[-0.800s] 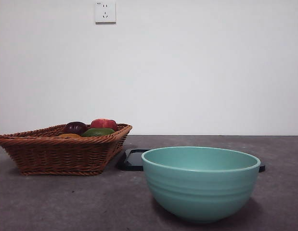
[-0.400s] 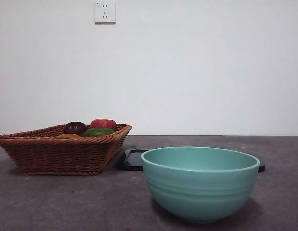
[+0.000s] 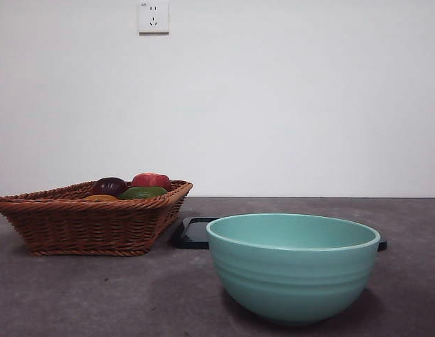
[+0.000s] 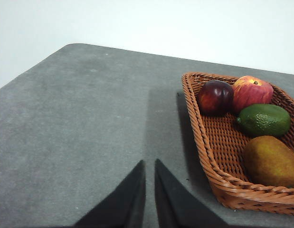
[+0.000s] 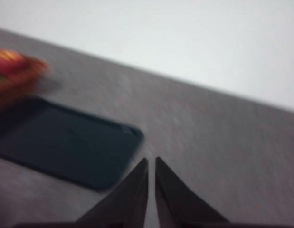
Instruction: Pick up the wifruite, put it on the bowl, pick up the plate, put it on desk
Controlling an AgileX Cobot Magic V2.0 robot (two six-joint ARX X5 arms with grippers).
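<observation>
White wall, grey desk (image 3: 98, 295), nothing picked up yet.

From my seat, the wifruite (image 4: 271, 160) lies at the near end of the wicker basket (image 4: 218, 178), just beside the green fruit (image 4: 264, 119), with the dark purple fruit (image 4: 215, 97) and a red one (image 4: 251, 92) beyond. My left gripper (image 4: 149, 164) hangs over bare desk beside the basket, jaws nearly closed and empty. The right gripper (image 5: 151, 161), in a blurred view, is likewise pinched together and empty near the dark plate (image 5: 61, 142). The bowl (image 3: 293, 267) stands empty in front of that plate. I'd spread the left jaws first, swing over the basket rim, and come down across the wifruite's narrow width, clear of the green fruit.
</observation>
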